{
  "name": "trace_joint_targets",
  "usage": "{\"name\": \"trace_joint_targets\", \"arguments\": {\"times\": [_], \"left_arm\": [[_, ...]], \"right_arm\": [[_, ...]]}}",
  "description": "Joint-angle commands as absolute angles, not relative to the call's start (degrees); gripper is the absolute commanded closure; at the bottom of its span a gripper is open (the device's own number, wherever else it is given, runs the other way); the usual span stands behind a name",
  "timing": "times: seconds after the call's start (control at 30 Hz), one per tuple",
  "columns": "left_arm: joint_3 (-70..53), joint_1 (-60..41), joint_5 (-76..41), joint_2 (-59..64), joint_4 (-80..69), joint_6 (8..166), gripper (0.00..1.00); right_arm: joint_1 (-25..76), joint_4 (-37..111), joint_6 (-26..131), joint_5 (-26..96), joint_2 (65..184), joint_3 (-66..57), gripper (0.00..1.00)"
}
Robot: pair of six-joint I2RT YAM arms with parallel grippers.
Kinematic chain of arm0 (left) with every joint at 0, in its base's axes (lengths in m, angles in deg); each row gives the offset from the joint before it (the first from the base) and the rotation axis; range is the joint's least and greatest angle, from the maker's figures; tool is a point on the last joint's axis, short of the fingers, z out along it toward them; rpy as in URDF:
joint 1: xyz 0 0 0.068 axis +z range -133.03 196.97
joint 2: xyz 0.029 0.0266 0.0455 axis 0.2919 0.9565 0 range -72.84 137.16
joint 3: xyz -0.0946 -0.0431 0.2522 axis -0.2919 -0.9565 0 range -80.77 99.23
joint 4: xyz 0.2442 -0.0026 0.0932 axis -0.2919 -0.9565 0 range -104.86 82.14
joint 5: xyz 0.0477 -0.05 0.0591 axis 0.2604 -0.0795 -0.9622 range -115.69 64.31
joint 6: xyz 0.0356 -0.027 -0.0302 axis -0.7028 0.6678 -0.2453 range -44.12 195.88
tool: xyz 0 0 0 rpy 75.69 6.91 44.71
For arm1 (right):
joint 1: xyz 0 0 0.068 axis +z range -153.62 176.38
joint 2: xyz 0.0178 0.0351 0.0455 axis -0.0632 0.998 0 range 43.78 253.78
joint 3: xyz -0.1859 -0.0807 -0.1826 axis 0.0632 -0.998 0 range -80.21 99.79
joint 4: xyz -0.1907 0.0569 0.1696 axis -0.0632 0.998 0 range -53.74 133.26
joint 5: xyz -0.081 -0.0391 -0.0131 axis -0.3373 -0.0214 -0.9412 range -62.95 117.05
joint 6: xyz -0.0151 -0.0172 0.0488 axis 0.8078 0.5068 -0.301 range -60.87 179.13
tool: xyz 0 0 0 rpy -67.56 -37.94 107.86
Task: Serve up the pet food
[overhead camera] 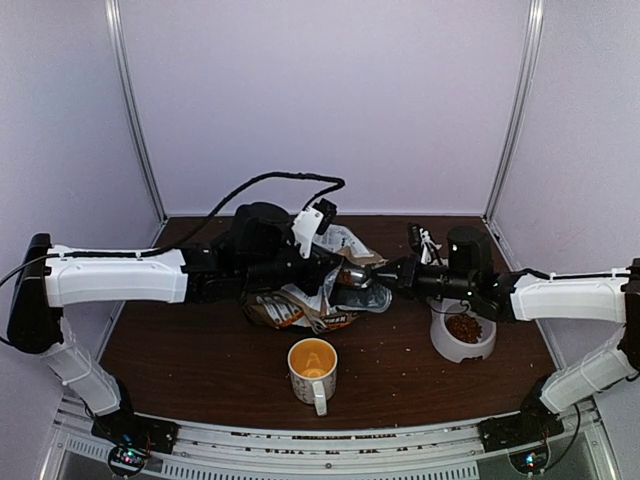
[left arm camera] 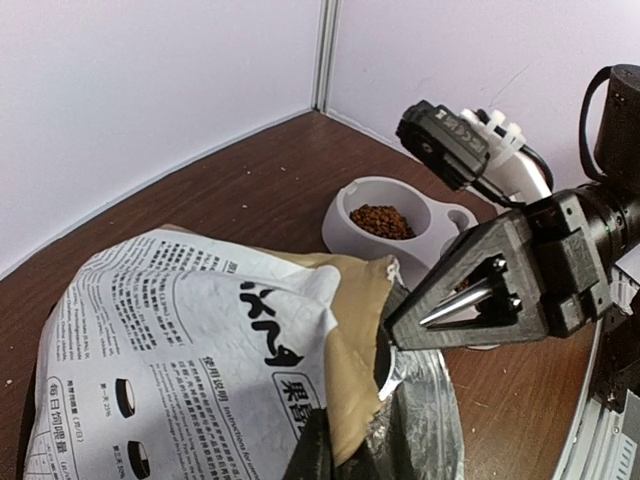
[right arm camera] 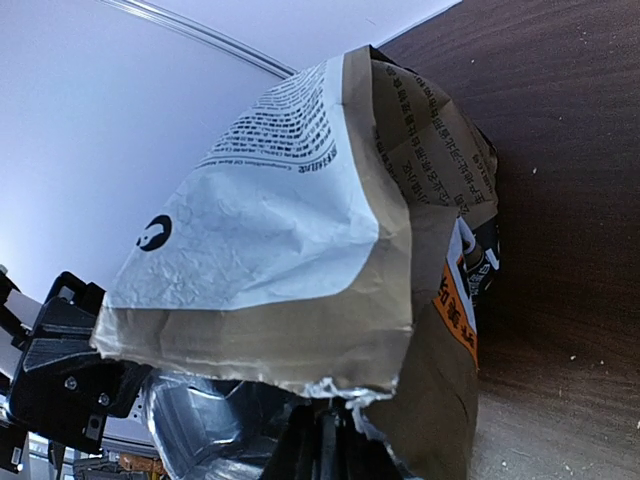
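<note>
The left pincer [left arm camera: 318, 445] is gripping the edge of the bag [left arm camera: 200, 330]. The right pincer [left arm camera: 400, 330] is clamping a metal spoon [left arm camera: 462, 300] at its mouth.

Dim, soft, slightly blurred views

Two robot hands are in view, a left hand [left arm camera: 335, 455] and a right hand [left arm camera: 400, 335]. The tabletop [overhead camera: 200, 350] carries one dog-food bag [overhead camera: 300, 305], one orange-lined white mug [overhead camera: 313, 372] and one white pet bowl [overhead camera: 445, 345] with two wells. There is one metal spoon [left arm camera: 470, 300] and one heap of kibble [overhead camera: 464, 327]; the loose crumbs are too small to count.
</note>
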State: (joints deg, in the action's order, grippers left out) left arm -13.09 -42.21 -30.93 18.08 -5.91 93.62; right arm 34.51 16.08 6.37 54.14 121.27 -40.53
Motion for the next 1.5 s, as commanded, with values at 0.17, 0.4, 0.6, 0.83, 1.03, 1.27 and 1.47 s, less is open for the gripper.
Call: {"name": "trace_joint_targets", "arguments": {"times": [0.17, 0.4, 0.6, 0.83, 1.03, 1.27, 1.47], "left_arm": [[-16.14, -40.89, -35.96, 13.76, -5.25, 96.00, 1.00], [-16.86, -39.46, -36.27, 13.12, -5.31, 98.39, 1.00], [-15.98, -39.29, -37.16, 12.99, -6.28, 99.26, 1.00], [-13.45, -38.21, -38.98, 13.38, -9.77, 102.02, 1.00], [-12.23, -36.99, -39.20, 13.68, -10.24, 103.47, 1.00], [-11.52, -35.86, -38.68, 14.08, -10.28, 103.57, 1.00], [-11.69, -35.85, -38.06, 13.95, -10.42, 103.57, 1.00]], "right_arm": [[32.18, 14.28, 2.82, 56.31, 114.46, -45.41, 1.00], [30.33, 13.40, 0.00, 59.93, 110.37, -48.50, 1.00], [29.01, 14.52, -2.95, 62.99, 106.75, -49.74, 1.00], [28.05, 17.30, -3.56, 65.73, 102.25, -49.92, 1.00], [27.67, 17.91, -4.47, 67.97, 100.07, -49.57, 1.00], [26.76, 13.64, -8.27, 68.66, 97.16, -50.12, 1.00], [25.85, 7.56, -13.24, 68.62, 95.95, -51.12, 1.00]]}}
